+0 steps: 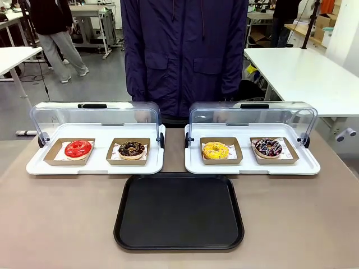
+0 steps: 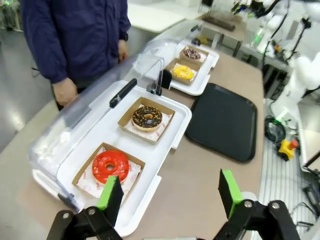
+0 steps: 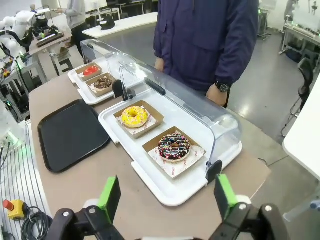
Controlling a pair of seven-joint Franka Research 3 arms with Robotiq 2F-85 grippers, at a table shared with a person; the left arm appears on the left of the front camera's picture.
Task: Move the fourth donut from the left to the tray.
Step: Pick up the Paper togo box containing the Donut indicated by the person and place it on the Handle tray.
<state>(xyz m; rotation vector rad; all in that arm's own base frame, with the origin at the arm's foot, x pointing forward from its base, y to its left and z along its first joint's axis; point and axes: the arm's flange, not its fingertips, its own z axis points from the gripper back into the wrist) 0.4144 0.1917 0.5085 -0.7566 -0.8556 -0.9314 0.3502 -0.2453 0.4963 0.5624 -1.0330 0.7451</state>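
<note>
The left gripper (image 2: pixel 170 175) and right gripper (image 3: pixel 166 177) gape empty (print beneath the fourth donut (image 3: pixel 174 147) unreadable).

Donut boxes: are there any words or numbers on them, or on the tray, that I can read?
No text here can be read.
Paper liner under the fourth donut: faint red print, too small and blurred to read.
Tray: plain black, no print seen.
</note>
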